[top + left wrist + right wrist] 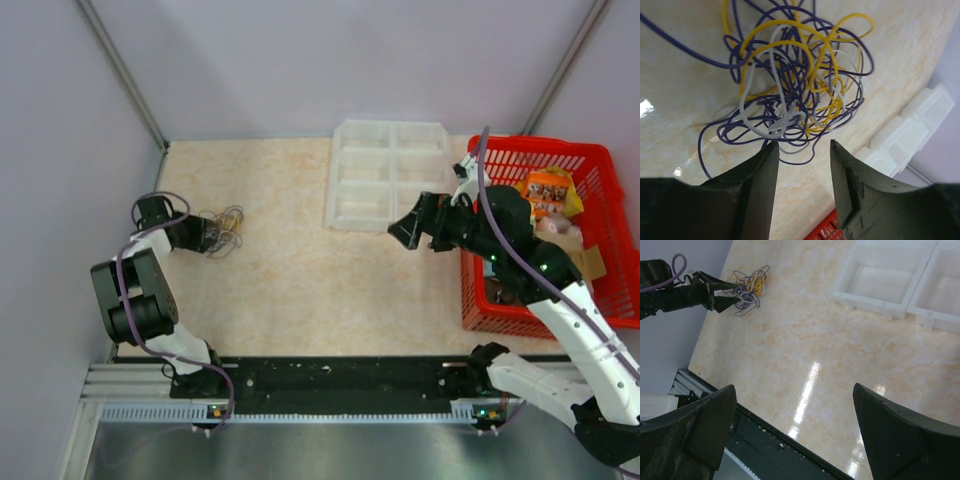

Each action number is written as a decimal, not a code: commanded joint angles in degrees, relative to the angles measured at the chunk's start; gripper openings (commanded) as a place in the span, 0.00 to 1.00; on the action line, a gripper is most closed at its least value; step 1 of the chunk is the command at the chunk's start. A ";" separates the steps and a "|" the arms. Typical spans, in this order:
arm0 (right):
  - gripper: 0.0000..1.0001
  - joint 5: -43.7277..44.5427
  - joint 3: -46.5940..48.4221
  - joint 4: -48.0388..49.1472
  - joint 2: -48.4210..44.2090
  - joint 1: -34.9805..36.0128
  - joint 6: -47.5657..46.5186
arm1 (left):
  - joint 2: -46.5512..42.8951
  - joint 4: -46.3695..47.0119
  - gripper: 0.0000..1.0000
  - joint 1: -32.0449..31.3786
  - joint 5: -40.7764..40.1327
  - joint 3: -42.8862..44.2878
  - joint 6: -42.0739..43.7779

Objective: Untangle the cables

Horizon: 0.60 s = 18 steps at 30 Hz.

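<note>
The cables are a small loopy tangle of thin purple, yellow and white wires at the left of the table. They fill the left wrist view and show small in the right wrist view. My left gripper is open and empty, its fingertips at the tangle's near edge. My right gripper is open wide and empty, held above the table's middle right, far from the cables.
A white compartment tray lies at the back middle. A red basket with packets stands at the right. The black rail runs along the table's near edge. Grey walls close the left side.
</note>
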 commanded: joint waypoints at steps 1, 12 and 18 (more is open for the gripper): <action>0.99 -3.64 2.03 2.11 1.72 0.13 0.32 | 1.81 0.39 0.50 -0.10 -1.84 -0.81 -4.98; 0.99 -0.40 3.26 1.67 9.02 10.14 -2.23 | 0.58 2.75 0.30 -1.07 -2.47 -2.92 -2.09; 0.99 4.34 4.49 2.11 13.41 15.06 -3.37 | 1.91 5.57 0.04 -1.07 1.05 -5.28 0.29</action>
